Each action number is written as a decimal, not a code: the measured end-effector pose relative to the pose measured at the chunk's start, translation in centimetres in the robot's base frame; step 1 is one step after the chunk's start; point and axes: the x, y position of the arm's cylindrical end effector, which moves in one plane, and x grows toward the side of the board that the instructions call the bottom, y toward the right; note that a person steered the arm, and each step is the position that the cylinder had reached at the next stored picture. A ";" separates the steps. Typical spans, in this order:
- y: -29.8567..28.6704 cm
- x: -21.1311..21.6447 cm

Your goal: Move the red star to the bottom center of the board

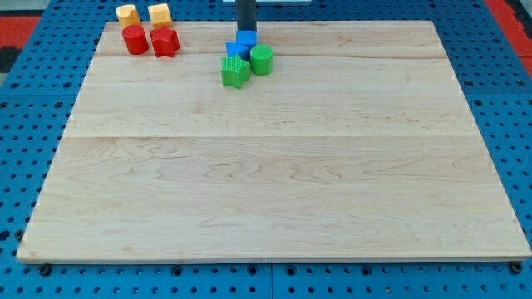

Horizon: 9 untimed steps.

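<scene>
Task unstarted: red star (165, 41) sits at table (274, 191) top-left; my tip (247, 33), clawless, touches blue block (242, 46).

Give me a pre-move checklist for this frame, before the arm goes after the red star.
1. Red star in view, top left of board: ok.
2. My tip beside the star: not ok; it sits at the blue block.
3. Star free of neighbours: not ok; red cylinder and a yellow block crowd it.
4. Bottom centre unoccupied: ok.
5. Green blocks off a straight star-to-goal path: ok.
</scene>
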 end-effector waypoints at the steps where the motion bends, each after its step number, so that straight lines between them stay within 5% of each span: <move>1: -0.7 -0.2; 5: -3.3 0.8; 7: -12.6 -0.9; 9: -15.7 1.6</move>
